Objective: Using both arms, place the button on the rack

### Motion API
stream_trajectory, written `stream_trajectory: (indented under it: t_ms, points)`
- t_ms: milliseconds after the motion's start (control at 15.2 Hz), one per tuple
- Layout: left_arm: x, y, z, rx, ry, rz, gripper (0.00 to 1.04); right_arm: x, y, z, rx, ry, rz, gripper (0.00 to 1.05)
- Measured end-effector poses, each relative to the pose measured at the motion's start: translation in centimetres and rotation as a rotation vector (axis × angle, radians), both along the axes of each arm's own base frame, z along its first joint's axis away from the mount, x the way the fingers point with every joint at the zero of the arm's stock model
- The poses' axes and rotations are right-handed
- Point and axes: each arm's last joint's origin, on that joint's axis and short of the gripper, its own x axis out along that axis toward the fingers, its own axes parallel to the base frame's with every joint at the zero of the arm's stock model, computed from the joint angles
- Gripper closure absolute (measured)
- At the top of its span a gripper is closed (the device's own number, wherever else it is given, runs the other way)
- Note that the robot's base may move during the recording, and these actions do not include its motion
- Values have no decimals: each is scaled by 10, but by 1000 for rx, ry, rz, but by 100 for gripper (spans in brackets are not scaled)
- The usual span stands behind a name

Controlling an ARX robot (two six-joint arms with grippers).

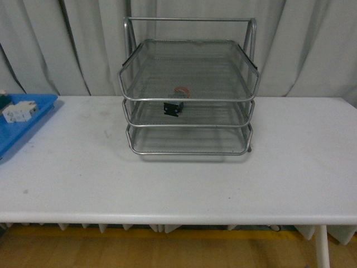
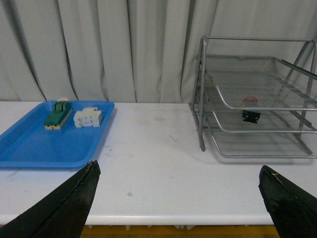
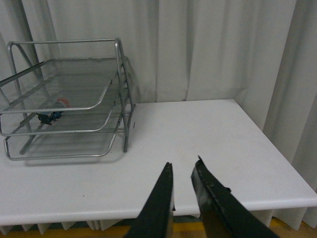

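Observation:
The silver wire-mesh rack (image 1: 189,125) stands at the back middle of the white table. The button (image 1: 175,103) sits in its middle tier, red cap behind, black body toward the front. It also shows in the left wrist view (image 2: 250,111) and the right wrist view (image 3: 52,113). My left gripper (image 2: 181,173) is open and empty, high over the table's front edge, well short of the rack (image 2: 257,99). My right gripper (image 3: 183,166) is shut and empty, over the table's front right, apart from the rack (image 3: 69,99). Neither arm shows in the front view.
A flat blue tray (image 2: 34,144) lies at the left end of the table (image 1: 178,178) with a green-and-beige component (image 2: 57,115) and a white terminal block (image 2: 88,118) in it. Grey curtains hang behind the table.

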Motion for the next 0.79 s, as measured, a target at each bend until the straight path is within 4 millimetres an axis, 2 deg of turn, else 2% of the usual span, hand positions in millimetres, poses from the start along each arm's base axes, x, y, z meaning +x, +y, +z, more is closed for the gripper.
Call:
stream_trajectory:
  t_ms: [131,460,525,788]
  points:
    - [0,0,0,0,0,0,7,0,0,0,0,-1,0,74]
    - [0,0,0,0,0,0,7,0,0,0,0,-1,0,10]
    - [0,0,0,0,0,0,7,0,0,0,0,-1,0,5]
    - [0,0,0,0,0,0,7,0,0,0,0,-1,0,6]
